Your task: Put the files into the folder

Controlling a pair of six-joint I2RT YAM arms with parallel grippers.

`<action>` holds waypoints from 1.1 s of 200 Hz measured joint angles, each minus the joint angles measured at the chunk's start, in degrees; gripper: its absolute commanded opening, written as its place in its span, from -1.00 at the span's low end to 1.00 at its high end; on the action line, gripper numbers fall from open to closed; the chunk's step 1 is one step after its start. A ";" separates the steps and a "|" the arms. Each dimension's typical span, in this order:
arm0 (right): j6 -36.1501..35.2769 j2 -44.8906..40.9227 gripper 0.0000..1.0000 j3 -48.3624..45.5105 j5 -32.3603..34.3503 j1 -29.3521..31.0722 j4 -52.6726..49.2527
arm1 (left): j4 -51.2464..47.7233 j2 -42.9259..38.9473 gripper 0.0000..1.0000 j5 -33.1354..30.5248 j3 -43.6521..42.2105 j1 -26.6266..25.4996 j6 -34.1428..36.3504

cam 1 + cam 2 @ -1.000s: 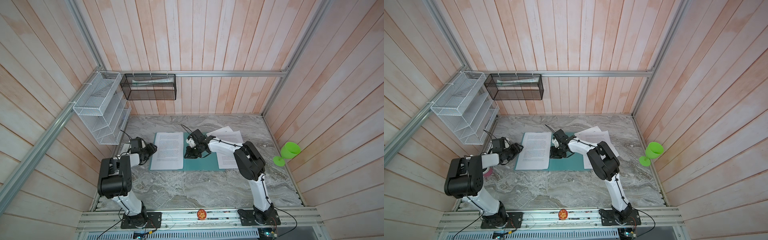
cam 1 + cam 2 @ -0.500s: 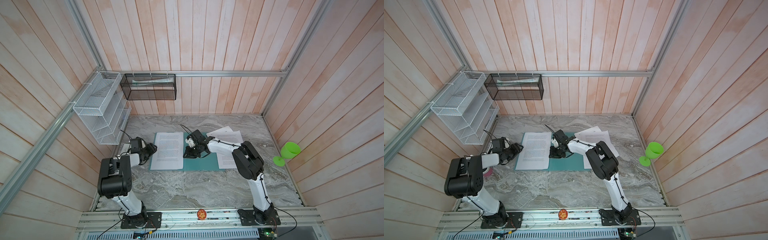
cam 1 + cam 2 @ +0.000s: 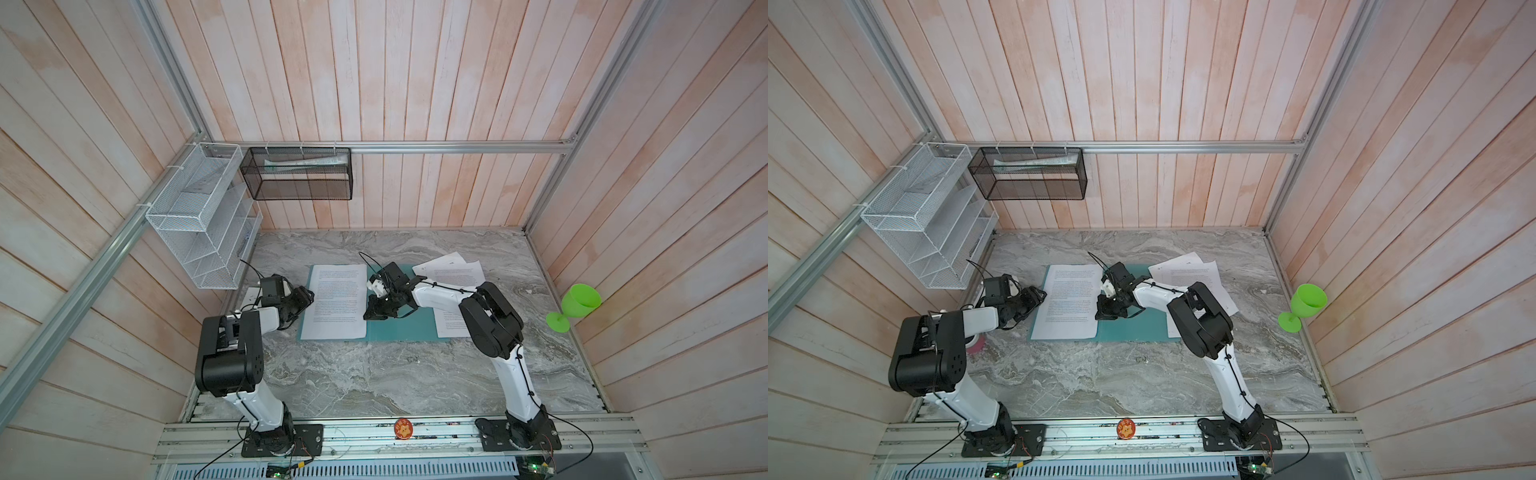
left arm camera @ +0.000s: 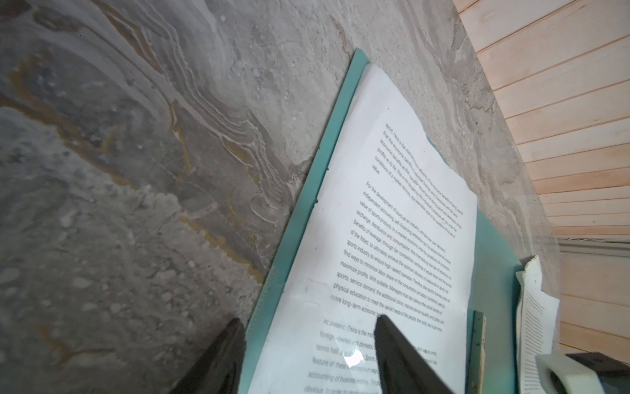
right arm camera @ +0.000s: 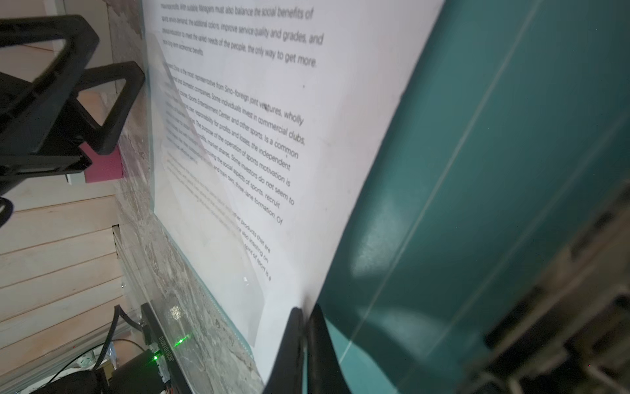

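The teal folder (image 3: 399, 328) (image 3: 1129, 328) lies open on the marble table. One printed sheet of the files (image 3: 336, 303) (image 3: 1069, 303) covers its left half. More files (image 3: 457, 274) (image 3: 1192, 274) lie fanned at the right, overlapping the right cover. My right gripper (image 3: 370, 316) (image 5: 305, 308) is at the spine, shut on that sheet's inner edge, which is slightly raised off the teal (image 5: 477, 170). My left gripper (image 3: 307, 297) (image 4: 306, 319) stands open and low, straddling the folder's left edge: one finger over the sheet (image 4: 392, 221), one over the table. The metal clip (image 4: 477, 341) shows on the spine.
A white wire rack (image 3: 203, 224) and a black mesh basket (image 3: 297, 174) hang on the back-left walls. A green goblet (image 3: 575, 305) stands at the right wall. A pink object (image 3: 976, 345) lies behind the left arm. An orange badge (image 3: 403, 429) sits on the front rail.
My right gripper's jaws have closed at the sheet's inner edge, and its arm shifted slightly. The left arm and the papers have not moved.
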 measured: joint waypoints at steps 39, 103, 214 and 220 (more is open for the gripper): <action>-0.02 0.96 -1.00 0.39 -1.29 0.74 0.09 | 0.00 0.02 0.27 0.02 0.00 0.04 -0.02; 0.17 1.79 -1.00 1.36 -2.25 1.60 0.11 | 0.00 0.02 0.27 0.00 0.00 0.04 -0.02; 1.36 -6.38 -0.37 -3.43 -2.45 -1.07 -1.68 | 0.15 -0.02 0.36 0.22 0.00 0.04 -0.02; 1.22 -7.50 -0.34 -3.91 -2.45 -1.29 -1.84 | 0.15 -0.04 0.39 0.22 0.00 0.04 -0.02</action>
